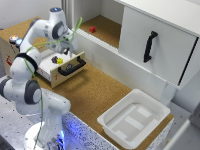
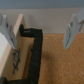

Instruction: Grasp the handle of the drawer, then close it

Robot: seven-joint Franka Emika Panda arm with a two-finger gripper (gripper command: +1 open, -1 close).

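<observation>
A cork-topped table (image 1: 92,95) carries a white tub (image 1: 134,117) and wooden box (image 1: 20,42).

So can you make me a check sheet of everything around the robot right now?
Surface: cork-covered table, bare in the middle.
Job's things: drawer pulled open from its wooden box; black bar handle on its pale front, not gripped.
Clutter: small yellow object and dark object inside the drawer; red block in the cabinet recess; white plastic tub at the table's near corner.
Grippers: gripper open, hanging above the drawer front; one finger sits over the panel, the other over cork.
Cables: green cable looping along the arm.
Surroundings: large white cabinet door with a black handle.
</observation>
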